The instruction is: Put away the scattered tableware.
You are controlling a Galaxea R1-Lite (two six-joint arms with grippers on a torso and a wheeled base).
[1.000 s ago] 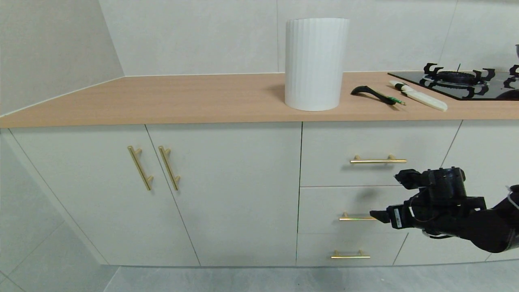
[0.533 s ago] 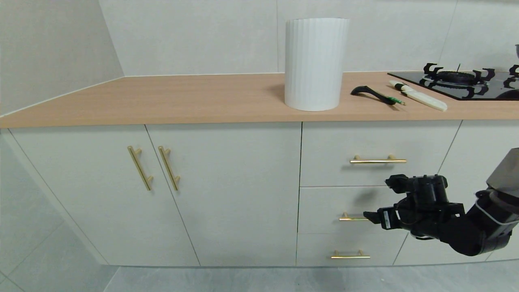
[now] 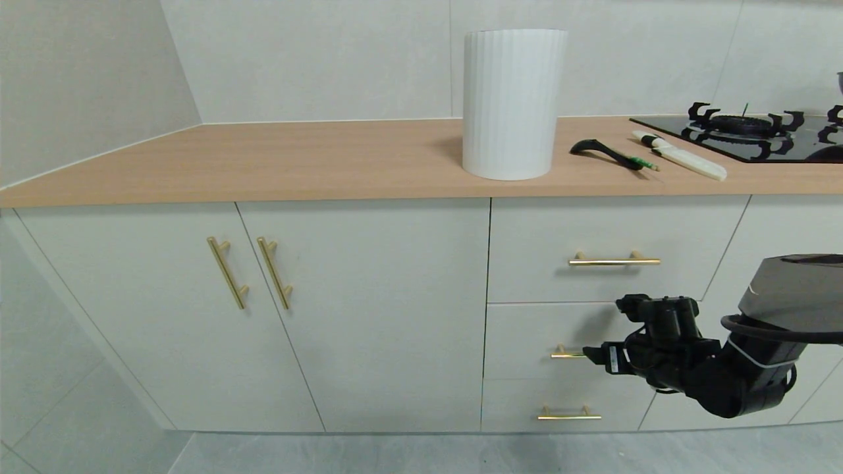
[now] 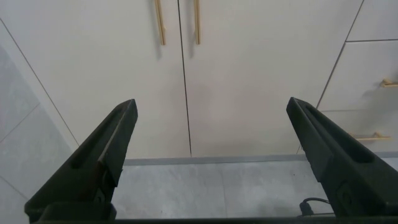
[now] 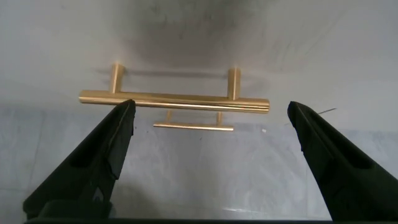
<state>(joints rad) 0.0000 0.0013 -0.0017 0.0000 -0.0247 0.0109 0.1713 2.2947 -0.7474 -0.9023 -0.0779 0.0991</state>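
Observation:
On the wooden countertop (image 3: 296, 161) lie a black ladle-like utensil (image 3: 604, 152), a thin green-tipped stick (image 3: 642, 162) and a white knife-shaped utensil (image 3: 681, 158), right of a tall white ribbed container (image 3: 512, 102). My right gripper (image 3: 604, 331) is open and low in front of the drawer stack, just short of the middle drawer's brass handle (image 3: 568, 355). In the right wrist view that handle (image 5: 174, 99) runs across between the spread fingers of the gripper (image 5: 211, 111), without touching them. My left gripper (image 4: 211, 109) is open, holds nothing and faces the cabinet doors near the floor.
A black gas hob (image 3: 744, 135) sits at the counter's right end. Below are two cabinet doors with brass handles (image 3: 250, 272) and three drawers, with a top handle (image 3: 614, 261) and a bottom handle (image 3: 569, 416). Grey tiled floor (image 3: 395, 454) lies beneath.
My right arm has moved left and slightly down, bringing the open gripper closer to the middle drawer handle. The items on the counter have not moved.

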